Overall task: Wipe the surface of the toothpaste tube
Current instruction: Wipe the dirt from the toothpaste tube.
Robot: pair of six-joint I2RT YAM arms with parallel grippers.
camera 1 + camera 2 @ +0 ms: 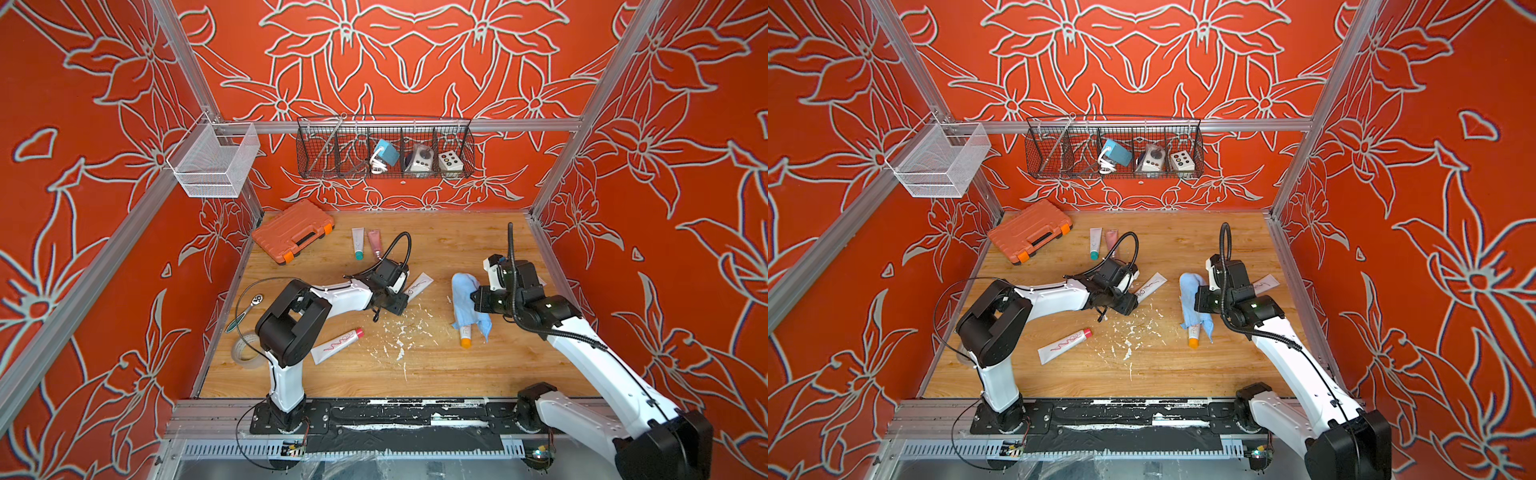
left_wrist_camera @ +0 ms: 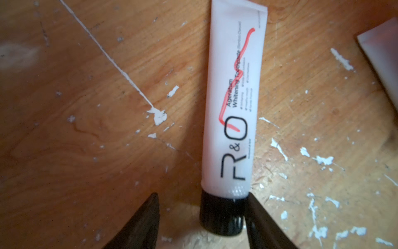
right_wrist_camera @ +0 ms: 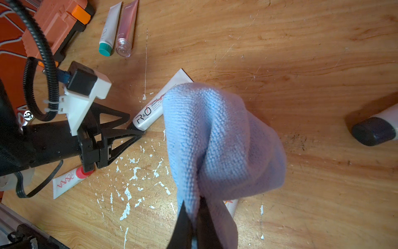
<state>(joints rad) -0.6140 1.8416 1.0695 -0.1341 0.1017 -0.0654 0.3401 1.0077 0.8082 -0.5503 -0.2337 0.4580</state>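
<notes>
Inside the left tool, toothpaste tube touches one jaw, gap opposite.

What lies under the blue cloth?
A white tube with an orange cap sticks out from under the blue cloth. Only its cap end shows; the rest is covered.

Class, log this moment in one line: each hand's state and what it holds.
left hand: open, jaws astride black cap of R&O tube | right hand: shut on blue cloth | R&O tube: flat on table
</notes>
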